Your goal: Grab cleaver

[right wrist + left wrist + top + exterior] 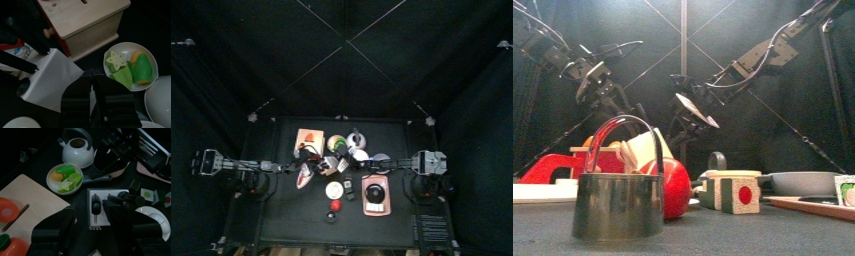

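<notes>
A white knife block shows a broad pale side by my right gripper [93,86], which is shut with no cleaver in it. No handle is between the jaws. In the front view the pale plate under the right arm is part of my wrist. A wooden box lies just beyond the knife block. My left gripper [92,212] is open with nothing in it, and it hovers by the white knife block, which holds black-handled knives.
A bowl of green vegetables and a star slice [65,176] sits beside a white kettle [77,150] and a wooden cutting board [30,198]. At the front edge stand a metal pail with a red handle [620,200] and a red fruit [676,185]; a grey pan [800,182] is farther back.
</notes>
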Tool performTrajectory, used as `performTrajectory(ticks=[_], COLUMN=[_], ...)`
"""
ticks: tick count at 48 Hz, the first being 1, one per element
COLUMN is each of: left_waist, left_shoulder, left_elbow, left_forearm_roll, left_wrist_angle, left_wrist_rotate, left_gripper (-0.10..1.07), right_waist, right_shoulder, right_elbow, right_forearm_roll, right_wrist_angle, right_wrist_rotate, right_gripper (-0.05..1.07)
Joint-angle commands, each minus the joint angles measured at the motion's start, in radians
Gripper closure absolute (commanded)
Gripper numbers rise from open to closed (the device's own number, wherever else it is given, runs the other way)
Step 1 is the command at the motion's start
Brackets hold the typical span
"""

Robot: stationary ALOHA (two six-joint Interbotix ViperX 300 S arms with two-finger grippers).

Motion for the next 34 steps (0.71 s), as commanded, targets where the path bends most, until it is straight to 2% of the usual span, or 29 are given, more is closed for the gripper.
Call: performTrajectory(ticks=[1,18,28,34], left_waist=[0.005,0.002,-0.002,-0.002], left_shoulder=[0.011,0.018,0.018,0.018], left_elbow=[-0.031,-0.040,-0.043,-0.043], left_forearm_roll=[0.006,0.006,0.002,0.000], left_wrist_angle=[0.005,0.023,0.017,0.015], left_wrist_rotate=[0.000,0.000,0.000,-0.002], left_gripper=[0.14,0.16,0.43,0.54], right_waist=[-0.003,0.002,0.002,0.002], right_shoulder=[-0.020,-0.006,-0.005,-0.003], right_elbow=[-0.021,-0.038,-0.040,-0.040], right_forearm_roll=[0.002,0.002,0.002,0.002], right_wrist_angle=[0.000,-0.003,-0.021,-0.023], right_wrist_rotate=[0.000,0.000,0.000,0.000], right_gripper=[0.65,0.65,0.65,0.65])
